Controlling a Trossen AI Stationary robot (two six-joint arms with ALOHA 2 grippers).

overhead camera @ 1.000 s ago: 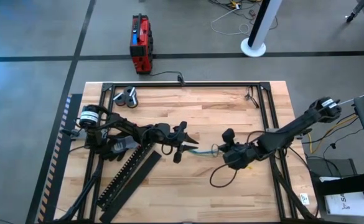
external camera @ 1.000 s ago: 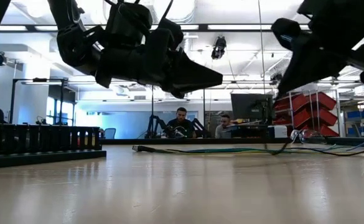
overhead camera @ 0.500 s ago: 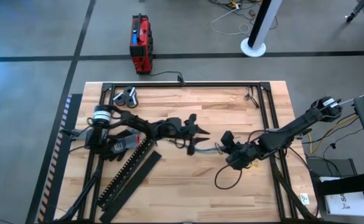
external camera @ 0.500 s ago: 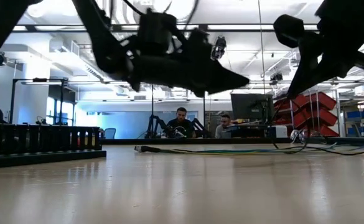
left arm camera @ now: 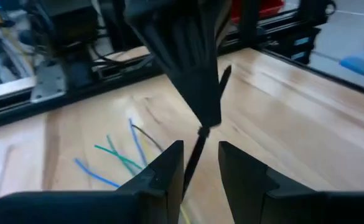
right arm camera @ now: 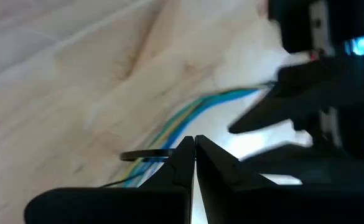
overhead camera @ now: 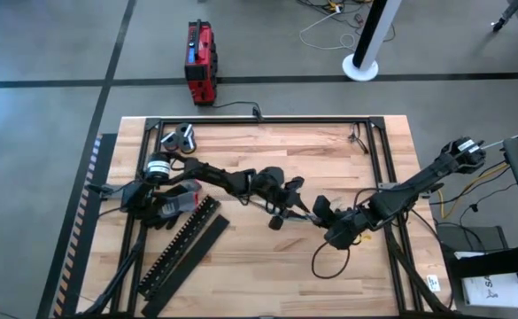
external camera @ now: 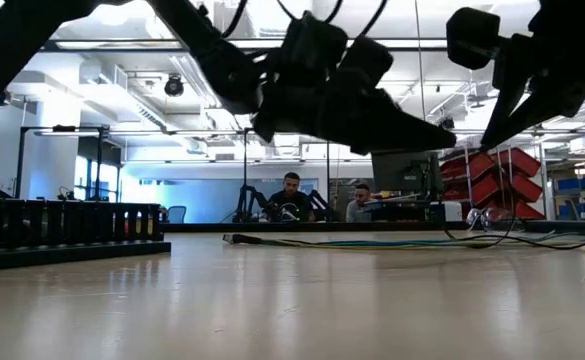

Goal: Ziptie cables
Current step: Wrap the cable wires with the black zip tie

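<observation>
**Cables between the two end effectors, mid-table**

High view: the cables (overhead camera: pixel 301 213) lay on the wooden table (overhead camera: pixel 241 151) near its middle, a thin blue-green bundle running between the left end effector (overhead camera: pixel 287 206) and the right end effector (overhead camera: pixel 322 213), which stood close together. A dark loop of wire curled toward the table's near edge under the right arm.

Low view: the cables (external camera: pixel 392 241) appeared as thin, flat strands of green, blue and dark grey lying along the table, both arms raised above them.

Left wrist view: loose blue and green ends (left arm camera: pixel 116 155) splayed on the wood; left fingers (left arm camera: pixel 163 171) stood narrowly apart, gripping nothing.

Right wrist view: right fingers (right arm camera: pixel 183 158) pressed together over the blue-green strands (right arm camera: pixel 194 109); whether they pinched anything, cannot tell.
</observation>
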